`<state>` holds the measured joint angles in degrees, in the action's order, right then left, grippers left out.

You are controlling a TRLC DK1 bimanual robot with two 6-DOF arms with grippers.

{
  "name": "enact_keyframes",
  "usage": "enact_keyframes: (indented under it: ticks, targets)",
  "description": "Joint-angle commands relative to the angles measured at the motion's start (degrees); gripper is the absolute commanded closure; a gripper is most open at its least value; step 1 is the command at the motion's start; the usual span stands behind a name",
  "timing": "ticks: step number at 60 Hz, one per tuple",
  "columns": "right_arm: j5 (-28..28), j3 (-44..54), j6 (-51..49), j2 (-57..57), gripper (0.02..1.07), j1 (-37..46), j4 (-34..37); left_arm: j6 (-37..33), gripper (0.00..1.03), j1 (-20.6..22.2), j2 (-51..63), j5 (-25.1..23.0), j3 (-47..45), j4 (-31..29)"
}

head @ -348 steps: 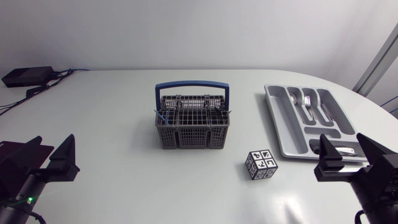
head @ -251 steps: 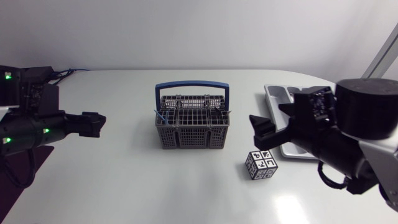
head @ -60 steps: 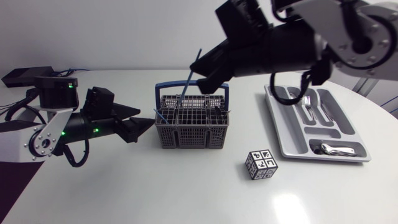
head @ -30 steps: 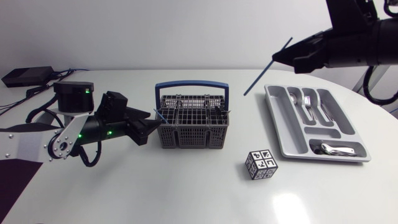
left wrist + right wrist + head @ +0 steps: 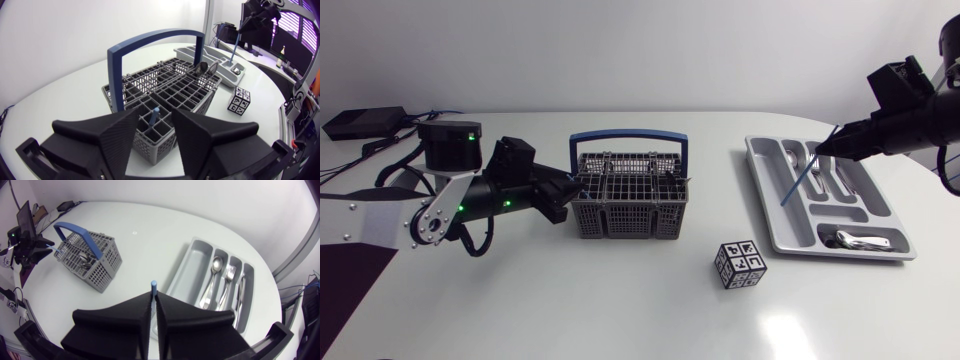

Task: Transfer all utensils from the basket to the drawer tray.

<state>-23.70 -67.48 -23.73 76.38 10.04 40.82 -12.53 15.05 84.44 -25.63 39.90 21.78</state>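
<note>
The grey basket (image 5: 630,222) with a blue handle (image 5: 628,137) stands mid-table. My left gripper (image 5: 576,188) is at its left corner, open, fingers either side of a thin blue stick (image 5: 154,116) standing in a corner cell without touching it. Dark utensils (image 5: 205,67) lie in the basket's far cells. My right gripper (image 5: 827,148) hovers over the grey drawer tray (image 5: 775,215), shut on a second blue stick (image 5: 805,170) that slants down toward the tray's left compartments. From the right wrist view only that stick's end (image 5: 154,284) shows above the shut gripper (image 5: 154,299).
Spoons and forks (image 5: 815,165) lie in the tray's long compartments, another metal piece (image 5: 865,240) in its near one. A black-and-white marker cube (image 5: 740,264) sits in front of the tray's near left corner. A black box (image 5: 365,122) with cables is at the far left.
My right arm has carried its blue stick from above the basket rightward and down over the tray. My left gripper has advanced to the basket's corner and narrowed its fingers around the other stick.
</note>
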Motion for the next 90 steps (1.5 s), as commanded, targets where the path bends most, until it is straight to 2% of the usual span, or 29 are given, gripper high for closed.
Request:
enact_keyframes:
  ticks: [1, 10, 18, 37, 57, 62, 70, 72, 75, 78, 85, 90]
  targets:
    - [1.1, -3.4, -2.3, 3.4, 1.01, 1.4, 2.4, -0.6, 0.72, 0.4, 1.6, 0.1, 1.8, 0.9]
    - [4.3, -5.4, -3.2, 9.6, 1.01, 1.5, 5.2, -0.9, 0.86, 0.9, 2.7, 0.1, 2.6, 1.5]
    - [4.3, -9.7, -2.6, 15.8, 1.01, 1.6, 8.9, -1.1, 0.99, 1.5, 2.7, 0.6, 3.3, 1.5]
    - [4.5, -16.3, -0.9, 26.5, 1.01, 1.5, 10.7, -1.0, 1.00, 2.9, 2.2, 1.0, 5.6, 0.2]
    - [4.5, -27.1, -1.0, 38.5, 1.00, 1.3, 14.6, -1.1, 1.00, 3.5, -2.9, 1.4, 10.9, -9.3]
    - [4.5, -29.8, -0.4, 41.5, 0.86, 1.3, 14.8, -1.1, 1.00, 3.8, -4.1, 1.4, 12.3, -12.4]
    - [5.1, -33.6, 0.7, 46.7, 0.82, 1.6, 13.3, -1.1, 1.00, 5.0, -7.5, 1.5, 14.5, -17.2]
    - [5.0, -34.1, 0.7, 47.6, 0.74, 1.6, 13.1, -1.1, 1.00, 5.0, -8.2, 1.5, 14.9, -18.0]
    - [5.1, -34.6, 0.8, 48.7, 0.56, 1.6, 12.3, -1.1, 1.00, 5.3, -9.4, 1.6, 15.7, -19.8]
    - [5.2, -34.4, 0.8, 49.0, 0.44, 1.6, 11.7, -1.2, 1.00, 5.3, -10.4, 1.7, 16.4, -21.0]
    - [5.1, -32.4, 0.5, 47.1, 0.34, 1.4, 9.4, -1.3, 1.00, 5.0, -12.5, 1.9, 17.9, -23.5]
    - [4.5, -29.5, -0.2, 43.3, 0.34, 1.0, 7.2, -1.3, 1.00, 4.5, -13.9, 1.9, 19.1, -24.8]
